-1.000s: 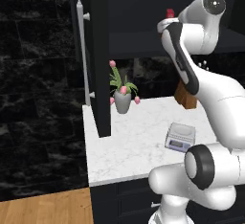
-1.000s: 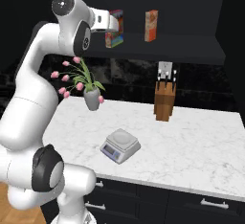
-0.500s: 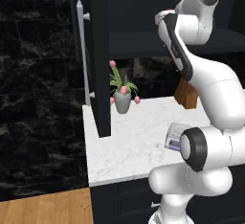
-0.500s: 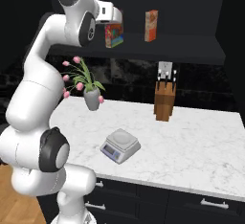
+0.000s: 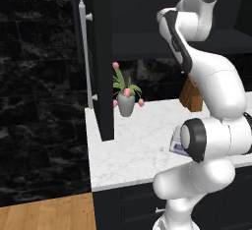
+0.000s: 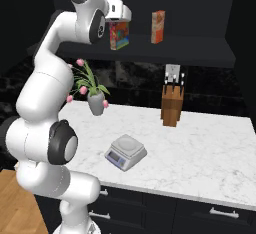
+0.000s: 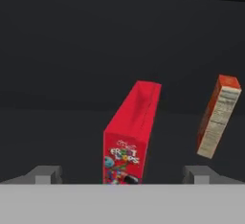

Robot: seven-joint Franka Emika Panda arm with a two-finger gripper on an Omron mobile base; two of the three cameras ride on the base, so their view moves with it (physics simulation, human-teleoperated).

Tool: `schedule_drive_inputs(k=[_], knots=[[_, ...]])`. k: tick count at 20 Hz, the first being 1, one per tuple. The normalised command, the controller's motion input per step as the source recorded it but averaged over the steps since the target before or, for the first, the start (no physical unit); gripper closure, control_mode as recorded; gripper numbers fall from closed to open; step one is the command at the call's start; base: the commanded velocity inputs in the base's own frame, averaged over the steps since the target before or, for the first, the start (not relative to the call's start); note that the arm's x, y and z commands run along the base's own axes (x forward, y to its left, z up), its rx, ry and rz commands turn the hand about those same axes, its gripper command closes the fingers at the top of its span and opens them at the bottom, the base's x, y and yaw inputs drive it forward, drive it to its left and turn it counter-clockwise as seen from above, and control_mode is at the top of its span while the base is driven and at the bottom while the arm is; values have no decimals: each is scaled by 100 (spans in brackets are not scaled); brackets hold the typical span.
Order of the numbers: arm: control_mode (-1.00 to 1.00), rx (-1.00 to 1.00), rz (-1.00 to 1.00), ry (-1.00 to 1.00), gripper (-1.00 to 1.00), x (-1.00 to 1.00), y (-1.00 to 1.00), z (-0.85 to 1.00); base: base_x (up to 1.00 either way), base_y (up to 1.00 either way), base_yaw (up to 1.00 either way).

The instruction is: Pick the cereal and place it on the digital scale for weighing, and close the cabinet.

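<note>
The thin red rectangular cereal box [image 7: 130,137] stands upright on the black cabinet's [image 5: 103,52] shelf, left of a narrower orange box [image 6: 158,26]. The gripper [image 7: 122,174], jaws spread wide and empty, faces it. The low silver square scale [image 6: 126,151] sits near the white marble bench's [image 6: 200,153] front edge.

I am working in a rendered home kitchen: white marble counter [image 6: 200,143], black wall cabinet [image 5: 103,52] with a bar handle [image 5: 84,57], dark drawers [image 6: 200,213] below, knife block [image 6: 172,105], potted tulips [image 6: 92,90], digital scale [image 6: 126,151], wood floor [image 5: 49,214].
</note>
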Motion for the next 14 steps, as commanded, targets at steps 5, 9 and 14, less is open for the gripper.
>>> schedule_drive_inputs(k=[5, 9, 14], knots=[[-100, 0, 0, 0, -100, 37, -3, 0, 0, 0, 0], [-100, 0, 0, 0, -100, 31, -1, -5, 0, 0, 0], [-100, 0, 0, 0, 100, 24, -1, -10, 0, 0, 0]])
